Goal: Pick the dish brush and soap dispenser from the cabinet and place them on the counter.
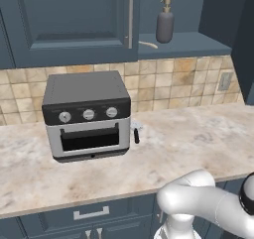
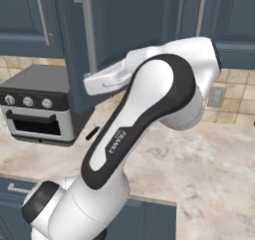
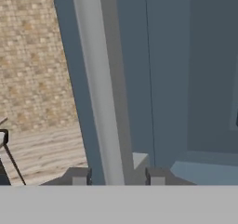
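Gripper [image 3: 118, 175] straddles the cabinet door's silver bar handle [image 3: 100, 93], one fingertip on each side, jaws partly closed and seemingly clamped on it; the bar's long axis runs upright, across the hand's pointing direction. Beyond, on the open cabinet [image 1: 74, 22] shelf, the dish brush [image 1: 148, 44] lies flat just beside the upright soap dispenser [image 1: 164, 24]. Both sit past the door, above the counter [image 1: 198, 134].

The small grey rounded soap dispenser [image 1: 164, 24] with a tan pump stands upright on the open dark blue-grey cabinet's [image 1: 74, 25] shelf. The slender, curved cream-white dish brush [image 1: 148, 44] lies just beside it. Below spreads the beige marble-patterned counter [image 1: 198, 134].
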You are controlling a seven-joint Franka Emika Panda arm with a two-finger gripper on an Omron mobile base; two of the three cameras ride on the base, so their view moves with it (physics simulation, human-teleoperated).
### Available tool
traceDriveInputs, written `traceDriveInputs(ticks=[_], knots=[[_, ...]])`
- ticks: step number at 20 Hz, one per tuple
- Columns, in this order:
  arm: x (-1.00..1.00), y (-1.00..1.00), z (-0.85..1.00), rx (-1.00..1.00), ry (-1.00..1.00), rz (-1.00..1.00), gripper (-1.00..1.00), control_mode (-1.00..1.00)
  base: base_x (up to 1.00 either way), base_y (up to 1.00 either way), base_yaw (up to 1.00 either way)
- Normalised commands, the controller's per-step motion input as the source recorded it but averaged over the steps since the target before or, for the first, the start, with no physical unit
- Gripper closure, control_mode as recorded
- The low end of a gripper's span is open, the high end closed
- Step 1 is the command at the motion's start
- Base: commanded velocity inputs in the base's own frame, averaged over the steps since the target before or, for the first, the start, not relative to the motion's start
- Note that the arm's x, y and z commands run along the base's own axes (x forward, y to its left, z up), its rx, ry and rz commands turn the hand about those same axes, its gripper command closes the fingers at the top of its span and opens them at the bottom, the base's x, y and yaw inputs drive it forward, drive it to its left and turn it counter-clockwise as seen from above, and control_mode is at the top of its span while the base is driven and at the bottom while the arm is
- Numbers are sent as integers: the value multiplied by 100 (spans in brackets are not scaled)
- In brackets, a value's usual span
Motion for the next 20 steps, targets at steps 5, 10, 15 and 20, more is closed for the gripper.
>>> traceDriveInputs(ticks=[5, 10, 15, 20], knots=[[-19, -38, 2, 0, -1, 8, 100, -100, 0, 0, 0], [-11, -22, 0, 1, 0, 5, -100, -100, 0, 0, 0], [-4, 0, 0, 1, 1, 0, -100, -100, 0, 0, 0], [0, 0, 0, 0, 0, 0, -100, -100, 0, 0, 0]])
